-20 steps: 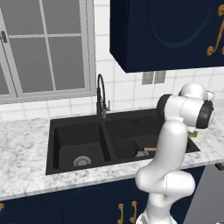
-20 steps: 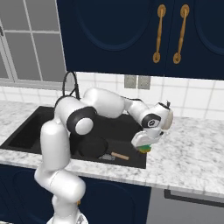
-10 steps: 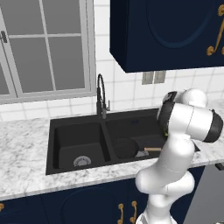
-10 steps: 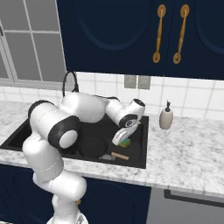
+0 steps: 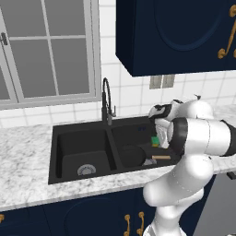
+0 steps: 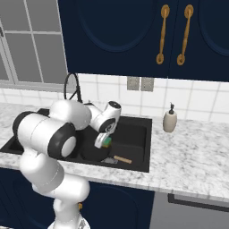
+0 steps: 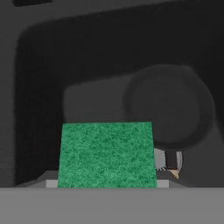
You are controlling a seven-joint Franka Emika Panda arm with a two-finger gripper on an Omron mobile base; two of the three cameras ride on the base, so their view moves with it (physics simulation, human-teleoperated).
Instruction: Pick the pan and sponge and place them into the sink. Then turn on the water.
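Change since earlier frames: arm has swung from over the table at the right of the sink to above the right basin; sponge has travelled with the claw.
Claw (image 6: 105, 141): clenched on the sponge, hanging over the right basin, pointing down.
Sponge (image 7: 107, 155): green face toward the hand camera, held between the claw's tips; in the right base view (image 6: 106, 142) it shows green over a yellow layer, above the pan, not touching it as far as I can tell.
Pan (image 7: 168, 107): black, round, lying on the floor of the right basin; light-brown handle points toward the basin's front right in the right base view (image 6: 121, 159).
Sink (image 5: 83, 138): black double basin set in the marbled table; round silver drain visible in the left basin (image 5: 85, 170).
Faucet (image 5: 106, 99): dark gooseneck, behind the centre divider.
Soap dispenser (image 6: 169, 119): beige, upright on the table, right of the sink, near the wall.
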